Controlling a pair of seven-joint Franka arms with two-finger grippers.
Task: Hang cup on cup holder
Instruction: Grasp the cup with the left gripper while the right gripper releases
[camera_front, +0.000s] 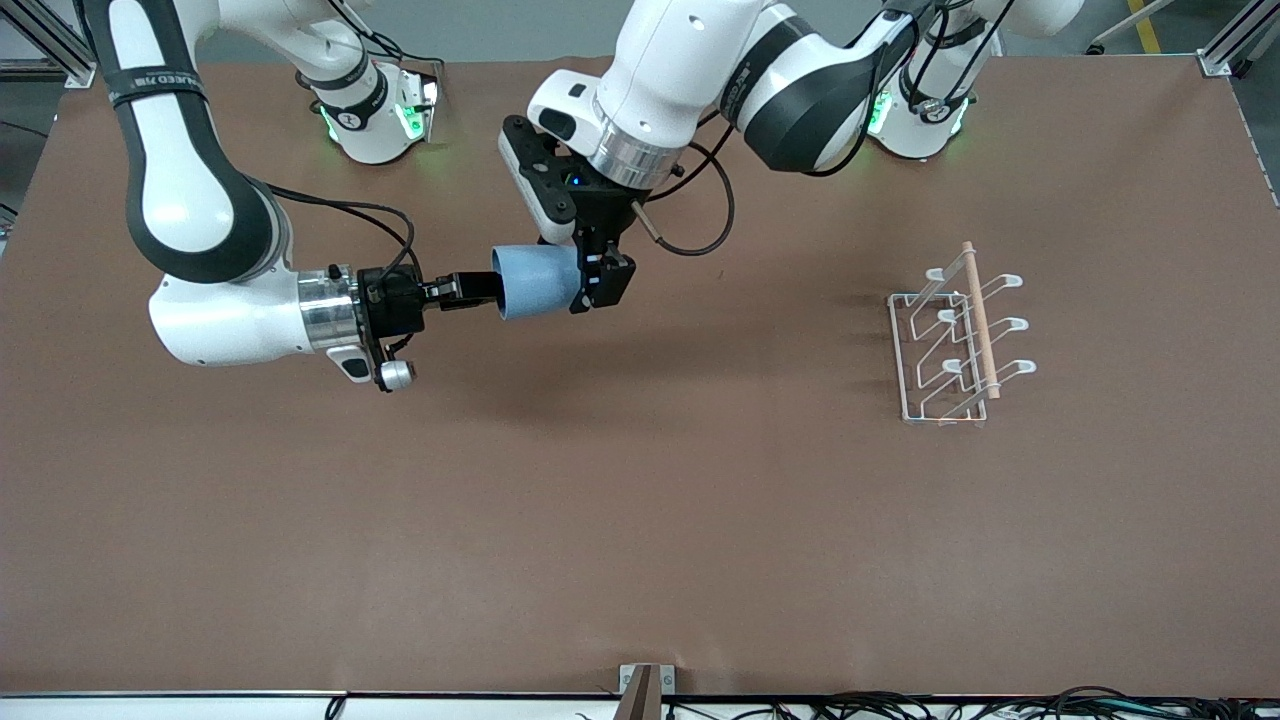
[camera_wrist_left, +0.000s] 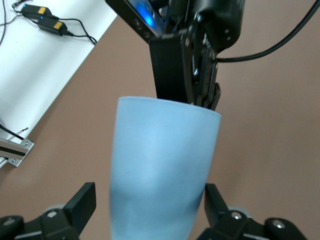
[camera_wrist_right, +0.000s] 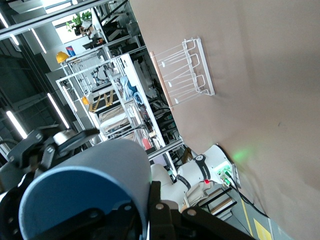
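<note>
The light-blue cup (camera_front: 535, 282) lies on its side in the air over the middle of the table, held by my right gripper. My right gripper (camera_front: 470, 288) is shut on the cup's rim, with one finger inside the cup (camera_wrist_right: 85, 190) and one outside. My left gripper (camera_front: 600, 278) reaches down around the cup's narrow end. Its fingers (camera_wrist_left: 82, 200) stand open on either side of the cup (camera_wrist_left: 160, 170), one of them with a clear gap. The white wire cup holder (camera_front: 978, 320) stands on the table toward the left arm's end and also shows in the right wrist view (camera_wrist_right: 185, 72).
The brown table (camera_front: 640, 520) has nothing else on it in these views. The arm bases (camera_front: 375, 110) stand along the table's edge farthest from the front camera. A white floor strip with cables (camera_wrist_left: 45, 55) shows past the table's edge.
</note>
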